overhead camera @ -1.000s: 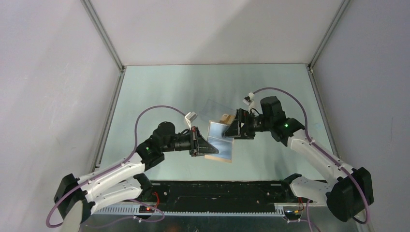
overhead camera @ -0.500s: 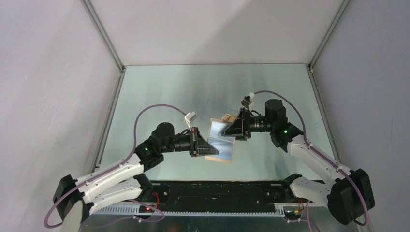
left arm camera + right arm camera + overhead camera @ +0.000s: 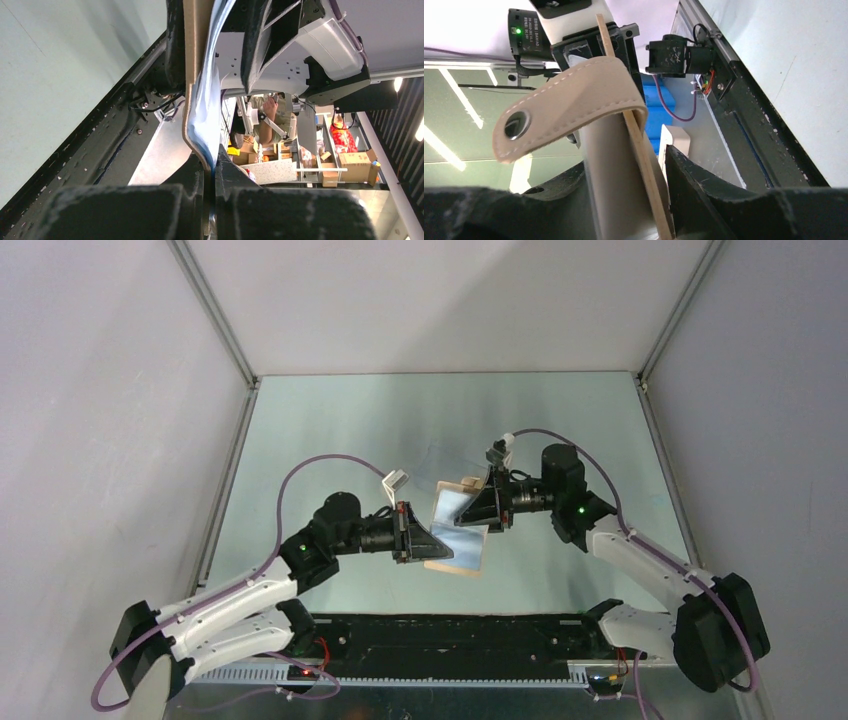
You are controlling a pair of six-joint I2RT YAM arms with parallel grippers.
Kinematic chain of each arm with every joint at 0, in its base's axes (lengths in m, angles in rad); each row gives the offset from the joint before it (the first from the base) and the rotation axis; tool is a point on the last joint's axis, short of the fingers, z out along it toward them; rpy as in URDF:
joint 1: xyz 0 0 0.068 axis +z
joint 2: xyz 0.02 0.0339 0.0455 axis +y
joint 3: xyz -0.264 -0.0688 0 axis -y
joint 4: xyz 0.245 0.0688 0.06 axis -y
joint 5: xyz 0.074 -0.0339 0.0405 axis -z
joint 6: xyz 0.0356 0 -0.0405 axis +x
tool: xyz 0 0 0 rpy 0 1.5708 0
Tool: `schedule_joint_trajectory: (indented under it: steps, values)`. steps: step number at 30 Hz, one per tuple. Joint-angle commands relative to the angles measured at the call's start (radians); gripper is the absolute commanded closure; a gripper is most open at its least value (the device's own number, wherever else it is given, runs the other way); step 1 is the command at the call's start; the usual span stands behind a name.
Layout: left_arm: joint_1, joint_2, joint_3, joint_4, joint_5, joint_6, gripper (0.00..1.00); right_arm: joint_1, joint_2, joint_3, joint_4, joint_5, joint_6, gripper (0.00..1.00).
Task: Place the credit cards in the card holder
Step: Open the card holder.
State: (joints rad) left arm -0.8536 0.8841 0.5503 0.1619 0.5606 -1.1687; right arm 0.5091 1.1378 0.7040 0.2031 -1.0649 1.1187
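Tan card holder (image 3: 461,533) aloft between inward-reaching arms, left gripper (image 3: 438,548) clamped on it, right gripper (image 3: 479,510) straddling it, hold unclear.

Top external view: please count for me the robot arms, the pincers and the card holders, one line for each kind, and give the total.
Robot arms: 2, the left arm and the right arm
Pincers: 2, the left pincer and the right pincer
Card holder: 1
Total: 5
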Motion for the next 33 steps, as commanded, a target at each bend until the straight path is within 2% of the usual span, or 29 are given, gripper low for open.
schedule_joint_trajectory:
  steps: [1,3,5,6,7,8,10,11,19,20,21,23,25,27,29,32,33]
  values:
    - [-0.004,0.005,0.051,0.039,-0.003,0.030,1.00,0.028,0.029,0.000,0.057,-0.046,0.014,0.50]
    - [-0.005,0.004,0.052,0.040,-0.002,0.028,1.00,0.033,0.036,0.000,0.058,-0.046,0.014,0.52]
    - [-0.004,0.004,0.049,0.040,-0.005,0.029,1.00,0.033,0.036,0.000,0.065,-0.046,0.017,0.62]
    - [-0.004,0.003,0.044,0.040,-0.006,0.030,1.00,0.032,0.037,0.000,0.070,-0.049,0.020,0.73]
    - [-0.004,0.003,0.042,0.040,-0.007,0.031,1.00,0.029,0.035,0.000,0.081,-0.052,0.030,0.78]
    - [-0.004,0.003,0.036,0.040,-0.010,0.034,1.00,0.027,0.033,-0.001,0.088,-0.059,0.035,0.88]
    - [-0.004,0.003,0.022,0.041,-0.016,0.041,1.00,0.016,0.023,0.000,0.113,-0.072,0.061,0.98]
    - [-0.004,0.003,0.018,0.041,-0.018,0.045,1.00,0.011,0.019,0.000,0.132,-0.077,0.069,1.00]
    - [-0.004,0.061,-0.017,0.041,-0.032,0.110,1.00,-0.017,-0.015,-0.017,0.276,-0.116,0.181,0.99]
    - [-0.004,0.078,-0.014,0.041,-0.027,0.114,1.00,-0.022,-0.016,-0.021,0.301,-0.117,0.200,0.95]
    - [-0.005,0.087,-0.005,0.041,-0.016,0.121,1.00,-0.024,-0.016,-0.032,0.317,-0.118,0.216,0.85]
    - [-0.005,0.111,0.009,0.040,0.004,0.127,1.00,-0.030,-0.009,-0.050,0.365,-0.118,0.247,0.72]
    - [-0.005,0.128,0.021,0.041,0.019,0.130,1.00,-0.030,0.005,-0.059,0.402,-0.122,0.266,0.67]
    - [-0.004,0.138,0.032,0.041,0.029,0.132,1.00,-0.027,0.022,-0.062,0.415,-0.127,0.270,0.66]
    - [-0.004,0.139,0.039,0.040,0.033,0.134,1.00,-0.022,0.034,-0.063,0.419,-0.130,0.269,0.72]
    - [-0.004,0.135,0.039,0.040,0.028,0.138,1.00,-0.017,0.050,-0.063,0.417,-0.135,0.270,0.96]
    - [-0.004,0.131,0.038,0.040,0.026,0.140,1.00,-0.016,0.055,-0.063,0.417,-0.138,0.271,0.99]
